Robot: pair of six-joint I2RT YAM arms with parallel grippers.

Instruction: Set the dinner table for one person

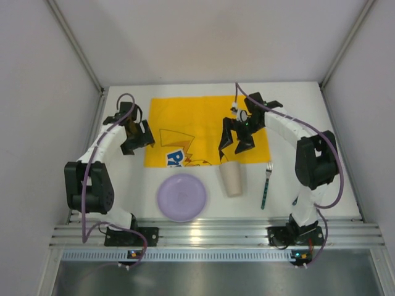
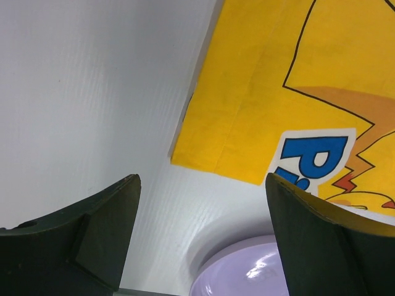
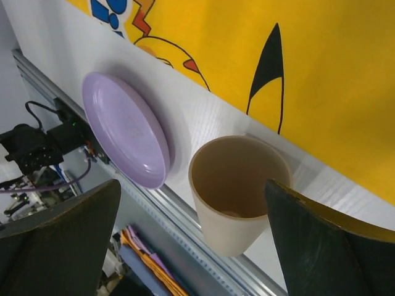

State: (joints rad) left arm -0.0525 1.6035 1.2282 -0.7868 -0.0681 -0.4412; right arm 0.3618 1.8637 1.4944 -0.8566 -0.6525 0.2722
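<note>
While the left gripper (image 1: 137, 143) hangs spread open farther off beside the yellow cloth (image 1: 197, 123), the right gripper (image 1: 236, 147), jaws also apart, hovers over the cloth's edge with the upright tan cup (image 1: 232, 179) just ahead and below, centred between its fingers.

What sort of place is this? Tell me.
Probably a robot test cell staged as a dinner table: pale grey wall panels enclose the matte white tabletop, a ribbed aluminium rail edges it, and a round lilac plate sits by a yellow cartoon-print cloth.
</note>
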